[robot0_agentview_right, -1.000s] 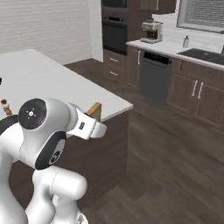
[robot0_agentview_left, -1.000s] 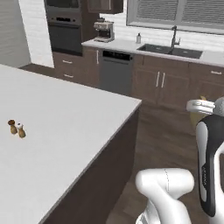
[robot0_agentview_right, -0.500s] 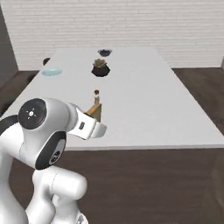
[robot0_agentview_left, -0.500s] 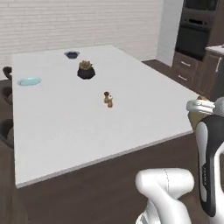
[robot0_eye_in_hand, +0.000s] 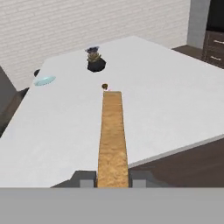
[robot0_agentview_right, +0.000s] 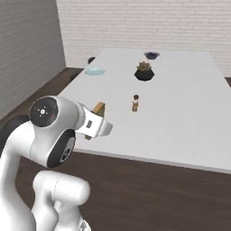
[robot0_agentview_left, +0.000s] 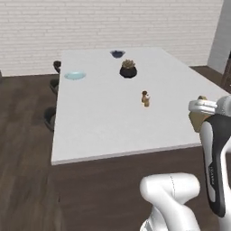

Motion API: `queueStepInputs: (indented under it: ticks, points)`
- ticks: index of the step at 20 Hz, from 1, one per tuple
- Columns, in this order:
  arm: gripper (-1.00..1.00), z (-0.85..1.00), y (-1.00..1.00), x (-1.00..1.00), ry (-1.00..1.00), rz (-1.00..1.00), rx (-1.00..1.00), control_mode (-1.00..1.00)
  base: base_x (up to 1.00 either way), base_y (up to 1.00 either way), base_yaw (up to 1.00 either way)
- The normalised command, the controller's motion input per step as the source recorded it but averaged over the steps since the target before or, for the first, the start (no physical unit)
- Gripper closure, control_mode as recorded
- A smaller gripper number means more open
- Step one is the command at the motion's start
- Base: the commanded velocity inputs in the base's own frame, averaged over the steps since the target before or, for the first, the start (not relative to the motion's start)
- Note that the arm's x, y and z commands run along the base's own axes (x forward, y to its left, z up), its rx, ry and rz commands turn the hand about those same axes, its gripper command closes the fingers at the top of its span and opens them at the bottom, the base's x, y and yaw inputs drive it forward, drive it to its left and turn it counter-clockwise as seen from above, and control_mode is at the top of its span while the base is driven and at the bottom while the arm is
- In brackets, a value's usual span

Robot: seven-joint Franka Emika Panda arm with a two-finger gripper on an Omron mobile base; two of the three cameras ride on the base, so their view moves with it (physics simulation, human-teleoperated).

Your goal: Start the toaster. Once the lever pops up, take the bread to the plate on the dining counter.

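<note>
Gripper (robot0_eye_in_hand: 113, 178) clamped on the bread (robot0_eye_in_hand: 112, 140); hand view shows the slice edge-on, sticking out between the two fingertips and running out over the near edge of the dining counter (robot0_eye_in_hand: 175, 105). Left base view gives just a tan corner of the bread (robot0_agentview_left: 197, 118) behind the white wrist; right base view shows its corner (robot0_agentview_right: 98, 109) poking past the hand, held off the counter's near-left corner.

Plate (robot0_agentview_left: 75, 75) sits empty near the far-left edge of the dining counter (robot0_agentview_left: 99, 126), well apart from the bread. Also seen in right base view (robot0_agentview_right: 94, 71) and hand view (robot0_eye_in_hand: 45, 80).

On the counter: dark pot with a plant (robot0_agentview_left: 128, 69), small dark bowl (robot0_agentview_left: 117, 54) beyond it, two small shakers (robot0_agentview_left: 145, 99) mid-table. Dark stools (robot0_agentview_left: 50, 118) along the left side show best in left base view.

Versus a second ago: whole picture has swung, so the camera moved. Kitchen cabinets and sink gone, brick wall and full counter length ahead. The grip on the bread looks unchanged.
</note>
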Motion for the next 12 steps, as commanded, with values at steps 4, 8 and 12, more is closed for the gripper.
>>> queueStepInputs:
  ticks: [4, 8, 12]
  points:
    - [1.0, 0.0, 0.0, 0.0, 0.0, 0.0, 0.0, 1.0, -0.55, 1.0, 0.19]
    - [1.0, 0.0, 0.0, 0.0, 0.0, 0.0, 0.0, 1.0, -0.46, 1.0, 0.19]
    - [1.0, 0.0, 0.0, 0.0, 0.0, 0.0, 0.0, 1.0, -0.25, 1.0, 0.2]
